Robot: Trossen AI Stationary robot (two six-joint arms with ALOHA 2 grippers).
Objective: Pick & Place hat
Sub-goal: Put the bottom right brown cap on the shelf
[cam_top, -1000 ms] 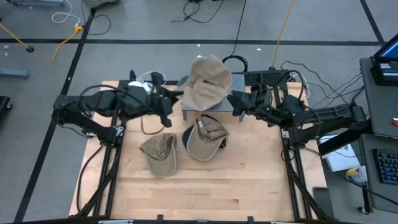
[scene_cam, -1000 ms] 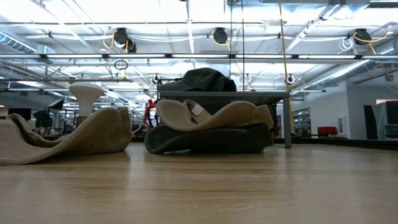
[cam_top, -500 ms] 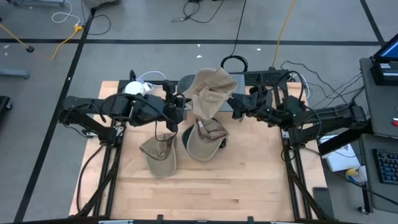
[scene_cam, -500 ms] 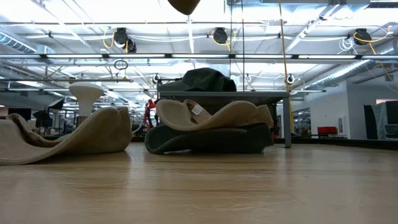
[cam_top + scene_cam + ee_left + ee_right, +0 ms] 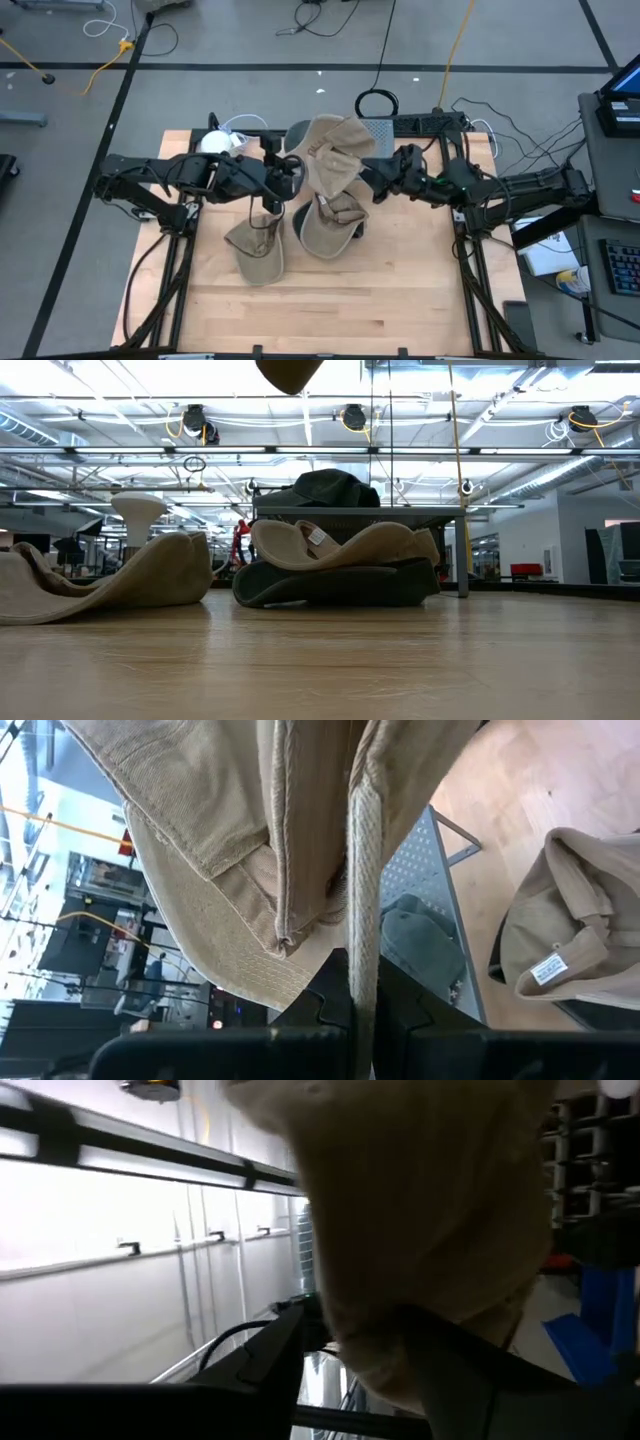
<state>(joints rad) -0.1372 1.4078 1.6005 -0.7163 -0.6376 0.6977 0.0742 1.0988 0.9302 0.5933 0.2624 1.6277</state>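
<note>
I've got the tan hat [image 5: 328, 150] pinched in my left gripper [image 5: 293, 172], hanging high; right gripper [image 5: 385, 178] sits beside it, can't tell its fingers. I'd lower slowly, clear of the hat stack [image 5: 330, 222].

Wooden table [image 5: 330, 300], pale planks, stands on grey floor [image 5: 250, 40] marked with dark tape lines. Small grey perforated metal stand [image 5: 378, 130] at the table's far edge; in low view its flat top [image 5: 360, 512] runs across behind the table surface. Black cable coil [image 5: 375, 101] on floor just beyond the stand. Orange cable [image 5: 455, 40] runs away toward the far side. Yellow cable [image 5: 105, 60] lies on floor at far left. Black power strip [image 5: 430, 123] beside the stand, wires tangled near it. Laptop [image 5: 620, 105] on a side desk at right edge; keyboard [image 5: 622, 265] below it. Low view: ceiling lights and beams [image 5: 400, 450] behind.
</note>
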